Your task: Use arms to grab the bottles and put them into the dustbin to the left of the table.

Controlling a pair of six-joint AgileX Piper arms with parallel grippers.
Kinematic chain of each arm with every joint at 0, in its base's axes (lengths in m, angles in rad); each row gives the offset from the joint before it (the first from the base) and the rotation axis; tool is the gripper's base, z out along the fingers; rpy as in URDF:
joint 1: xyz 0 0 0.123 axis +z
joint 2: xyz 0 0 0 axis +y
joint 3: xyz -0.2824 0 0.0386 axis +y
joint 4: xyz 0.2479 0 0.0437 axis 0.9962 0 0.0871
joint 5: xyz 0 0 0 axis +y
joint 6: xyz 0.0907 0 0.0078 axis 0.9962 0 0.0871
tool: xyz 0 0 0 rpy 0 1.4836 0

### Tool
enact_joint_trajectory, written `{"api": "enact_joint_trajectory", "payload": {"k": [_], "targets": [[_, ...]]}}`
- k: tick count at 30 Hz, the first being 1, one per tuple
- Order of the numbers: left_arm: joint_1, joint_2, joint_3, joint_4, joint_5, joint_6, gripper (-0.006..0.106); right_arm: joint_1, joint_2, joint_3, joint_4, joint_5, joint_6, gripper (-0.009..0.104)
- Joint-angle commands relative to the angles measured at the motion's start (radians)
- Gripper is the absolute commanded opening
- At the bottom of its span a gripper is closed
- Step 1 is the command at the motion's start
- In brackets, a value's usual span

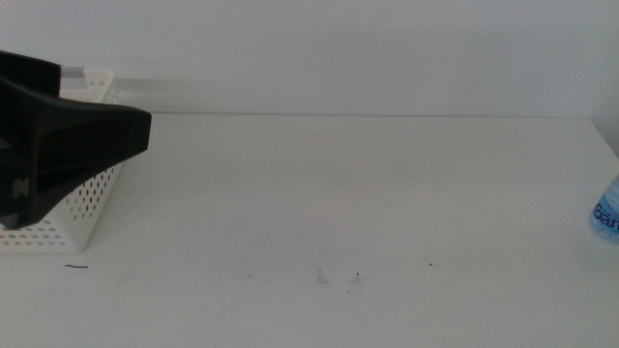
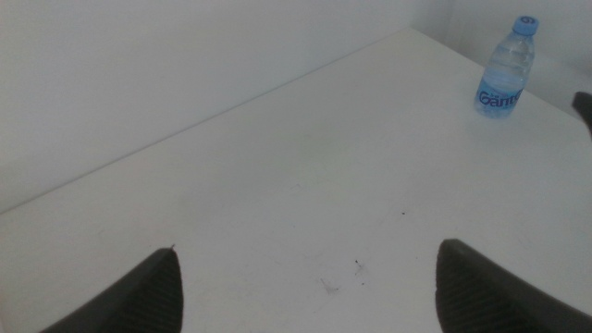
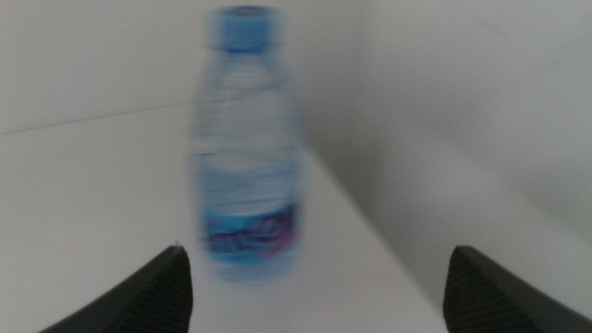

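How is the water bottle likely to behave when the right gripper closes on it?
The water bottle stands upright, tall and narrow, so a high nudge would probably tip it. Its clear thin wall likely flexes when squeezed. The right gripper is open before it; the left gripper waits open.

Clear plastic water bottle [image 3: 245,148]; perforated white plastic dustbin [image 1: 82,198]; matt white table [image 1: 368,213].

A clear water bottle [image 2: 505,72] with blue cap stands upright near the table's [image 1: 387,193] right edge.
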Motion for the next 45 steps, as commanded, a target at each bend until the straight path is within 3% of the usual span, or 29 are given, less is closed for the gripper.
{"api": "enact_joint_trajectory", "payload": {"k": [1,4,12,20,26,42,45], "targets": [[-0.007,-0.003,0.001,0.004,-0.011,-0.012,0.093,-0.074,0.039,0.006,-0.035,-0.044,0.021,0.09],[-0.007,-0.003,0.001,0.004,-0.011,-0.012,0.093,-0.115,0.062,-0.028,-0.098,-0.042,0.021,0.09],[-0.007,-0.003,0.001,0.005,-0.014,-0.012,0.093,-0.113,0.162,-0.129,-0.168,-0.03,0.018,0.09],[-0.007,-0.003,0.001,-0.007,-0.016,-0.012,0.093,-0.113,0.305,-0.225,-0.175,-0.03,0.01,0.09],[-0.007,-0.003,0.001,-0.007,-0.018,-0.012,0.093,-0.109,0.408,-0.33,-0.224,-0.03,0.019,0.09],[-0.007,-0.003,0.001,-0.007,-0.018,-0.012,0.093,-0.102,0.659,-0.636,-0.213,0.078,0.019,0.09],[-0.007,-0.003,0.001,-0.007,-0.026,-0.012,0.093,-0.098,0.673,-0.651,-0.236,0.079,0.011,0.081]]}}
